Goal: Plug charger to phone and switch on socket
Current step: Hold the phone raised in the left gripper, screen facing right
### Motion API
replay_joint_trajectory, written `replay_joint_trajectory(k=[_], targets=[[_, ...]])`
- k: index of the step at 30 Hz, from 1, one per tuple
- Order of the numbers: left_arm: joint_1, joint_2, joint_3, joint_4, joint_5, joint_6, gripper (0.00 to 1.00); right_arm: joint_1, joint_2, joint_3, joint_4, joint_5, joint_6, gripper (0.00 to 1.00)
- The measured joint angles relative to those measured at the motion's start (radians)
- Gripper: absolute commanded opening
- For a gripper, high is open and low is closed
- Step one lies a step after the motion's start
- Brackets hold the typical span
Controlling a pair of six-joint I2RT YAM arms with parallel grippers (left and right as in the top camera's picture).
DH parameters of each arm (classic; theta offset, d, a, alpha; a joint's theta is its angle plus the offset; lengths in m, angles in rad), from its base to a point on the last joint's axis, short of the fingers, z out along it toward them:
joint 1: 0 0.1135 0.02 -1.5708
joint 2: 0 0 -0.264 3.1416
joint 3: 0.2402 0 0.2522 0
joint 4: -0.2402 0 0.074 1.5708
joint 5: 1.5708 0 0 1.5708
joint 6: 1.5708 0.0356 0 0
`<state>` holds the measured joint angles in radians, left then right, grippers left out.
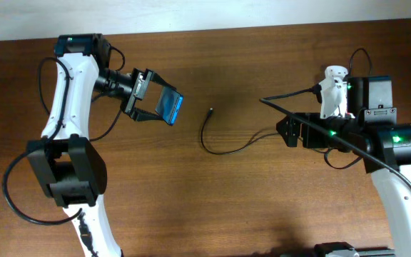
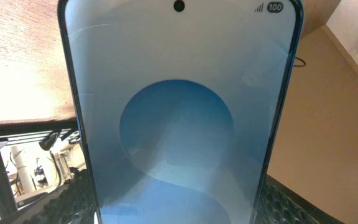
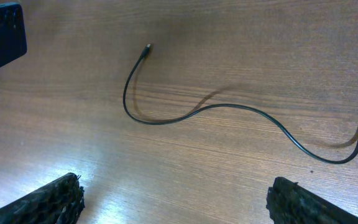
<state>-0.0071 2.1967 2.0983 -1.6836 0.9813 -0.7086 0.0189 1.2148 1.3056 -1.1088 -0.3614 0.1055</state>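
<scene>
left gripper (image 1: pixel 155 98): closed on the edges of the phone (image 2: pixel 176 112), which it holds raised and tilted above the table (image 1: pixel 227 207).
phone orientation: the screen faces the wrist camera, with the camera hole at the far end. The bottom edge faces up, away from the palm.
right gripper (image 3: pixel 178 202): jaws spread wide and holding nothing, hovering over the charger cable (image 3: pixel 229 106).
connector tip (image 3: pixel 146 47): lies flat on the wood, between the two arms and apart from the phone.
socket: not identified for certain. A white object (image 1: pixel 332 84) by the right arm may be it, but no switches are visible.
risk 1: the left fingers could block insertion.
risk 2: the thin cable could slip or twist in the right gripper's pinch, misaligning the tip.
risk 3: plug-in force could slide the edge-held phone.
</scene>
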Motion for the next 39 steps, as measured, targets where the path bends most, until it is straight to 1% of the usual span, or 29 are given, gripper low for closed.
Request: replay_joint_trajectory(k=[11, 25, 30, 39], targets=[[0.000, 0.000, 0.000, 0.000, 0.040, -0.004, 0.00, 0.000, 0.000, 0.000, -0.006, 0.000, 0.000, 0.99], [0.000, 0.000, 0.000, 0.000, 0.044, -0.061, 0.00, 0.000, 0.000, 0.000, -0.010, 0.000, 0.000, 0.99], [0.000, 0.000, 0.000, 0.000, 0.050, -0.120, 0.00, 0.000, 0.000, 0.000, -0.010, 0.000, 0.000, 0.99], [0.000, 0.000, 0.000, 0.000, 0.051, -0.137, 0.00, 0.000, 0.000, 0.000, -0.010, 0.000, 0.001, 0.99]])
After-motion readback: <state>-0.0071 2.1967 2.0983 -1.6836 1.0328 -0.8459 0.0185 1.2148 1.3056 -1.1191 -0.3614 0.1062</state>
